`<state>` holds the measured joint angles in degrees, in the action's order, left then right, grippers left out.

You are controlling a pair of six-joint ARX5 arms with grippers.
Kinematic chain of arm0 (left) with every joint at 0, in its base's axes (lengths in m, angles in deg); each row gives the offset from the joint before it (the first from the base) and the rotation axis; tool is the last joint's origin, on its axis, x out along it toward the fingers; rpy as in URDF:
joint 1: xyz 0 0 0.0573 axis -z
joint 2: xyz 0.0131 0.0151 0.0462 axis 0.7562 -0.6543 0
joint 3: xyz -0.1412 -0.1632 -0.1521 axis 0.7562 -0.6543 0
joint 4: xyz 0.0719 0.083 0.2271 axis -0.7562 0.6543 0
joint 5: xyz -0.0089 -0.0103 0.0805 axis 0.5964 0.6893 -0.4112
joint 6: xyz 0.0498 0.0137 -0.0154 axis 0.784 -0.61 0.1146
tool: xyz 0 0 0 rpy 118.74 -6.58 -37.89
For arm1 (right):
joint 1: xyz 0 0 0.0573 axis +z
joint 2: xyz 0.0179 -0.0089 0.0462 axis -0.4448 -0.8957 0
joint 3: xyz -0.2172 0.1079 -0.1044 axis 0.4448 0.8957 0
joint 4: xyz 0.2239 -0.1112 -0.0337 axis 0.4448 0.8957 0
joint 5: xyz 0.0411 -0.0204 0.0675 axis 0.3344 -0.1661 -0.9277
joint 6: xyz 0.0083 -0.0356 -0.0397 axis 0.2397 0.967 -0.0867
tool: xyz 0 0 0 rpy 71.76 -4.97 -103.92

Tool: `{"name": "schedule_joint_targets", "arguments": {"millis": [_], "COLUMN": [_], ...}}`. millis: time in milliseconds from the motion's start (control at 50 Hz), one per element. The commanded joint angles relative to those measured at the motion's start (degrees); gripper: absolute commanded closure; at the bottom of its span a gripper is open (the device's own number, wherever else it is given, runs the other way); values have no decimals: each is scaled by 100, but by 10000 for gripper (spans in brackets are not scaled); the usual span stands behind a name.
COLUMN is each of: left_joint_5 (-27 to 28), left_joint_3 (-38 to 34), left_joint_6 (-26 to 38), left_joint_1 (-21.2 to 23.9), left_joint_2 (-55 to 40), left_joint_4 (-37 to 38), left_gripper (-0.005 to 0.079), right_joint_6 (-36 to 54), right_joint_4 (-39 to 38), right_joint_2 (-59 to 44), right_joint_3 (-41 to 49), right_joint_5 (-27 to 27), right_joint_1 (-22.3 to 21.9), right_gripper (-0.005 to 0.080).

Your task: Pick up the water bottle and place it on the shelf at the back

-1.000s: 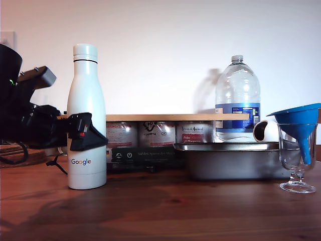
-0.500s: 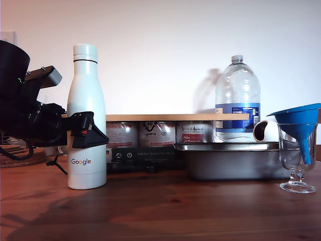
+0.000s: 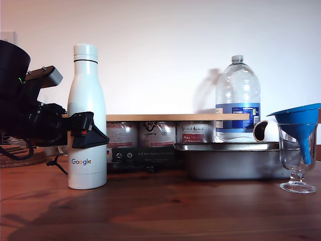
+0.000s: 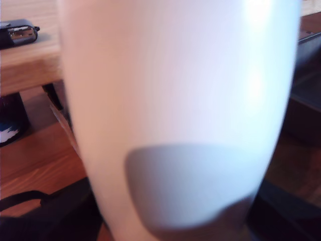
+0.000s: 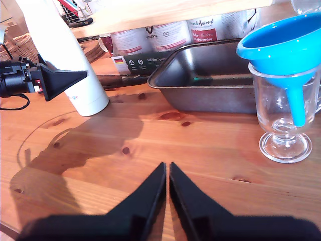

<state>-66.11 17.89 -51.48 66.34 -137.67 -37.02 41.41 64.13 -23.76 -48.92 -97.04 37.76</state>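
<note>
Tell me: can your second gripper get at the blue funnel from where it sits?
Probably yes. My second gripper sits low over bare table, jaws shut, and nothing stands between it and the blue funnel in the glass. The jaws must open first.

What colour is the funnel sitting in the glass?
Bright blue; the funnel shows best in the second wrist view, resting in the clear glass.
</note>
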Motion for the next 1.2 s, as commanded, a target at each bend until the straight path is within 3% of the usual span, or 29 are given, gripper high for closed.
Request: {"name": "schedule_joint_targets", "arguments": {"millis": [0,140,260,500,1180], "left_joint_5": [26,26,46,76,107], "left_joint_3": [0,0,0,0,50], "left_joint_6": [24,22,28,31,179], "left_joint_1": [17,15,15,15,17], "left_joint_2": [-68,-66,-44,138,1156], "left_joint_4": [-11,-17,-37,-28,870], "left_gripper": [406,417,521,586,588], "right_joint_6": [-2,-4,-4,-4,-2], "right_joint_4": [-33,-33,-33,-33,-35], "right_joint_2": [35,35,35,37,35], "right_joint_3": [31,31,31,31,31], "right_joint_5": [2,0,0,0,2], "right_joint_1": [26,26,26,26,26], "right_gripper": [764,764,764,764,764]}}
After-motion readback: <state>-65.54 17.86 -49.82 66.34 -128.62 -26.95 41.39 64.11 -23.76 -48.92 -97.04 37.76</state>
